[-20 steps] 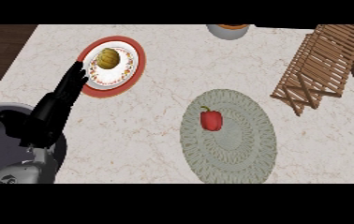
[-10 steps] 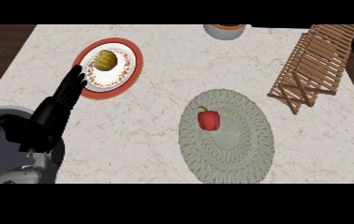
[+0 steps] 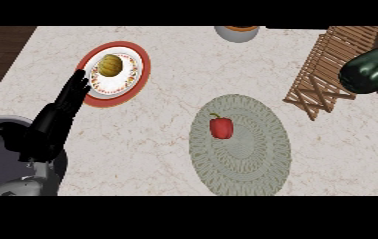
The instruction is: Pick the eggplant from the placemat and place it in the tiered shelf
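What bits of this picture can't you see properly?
Head view:
- Dark shiny thing by the shelf: cut off by the right edge, so I cannot tell what it is.
- Bowl: cut off by the top edge; most of it is hidden.
- Round food on the plate: too small to name.

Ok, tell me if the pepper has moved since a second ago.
No. The pepper lies on the same upper-left part of the placemat as before, no nearer its rim.
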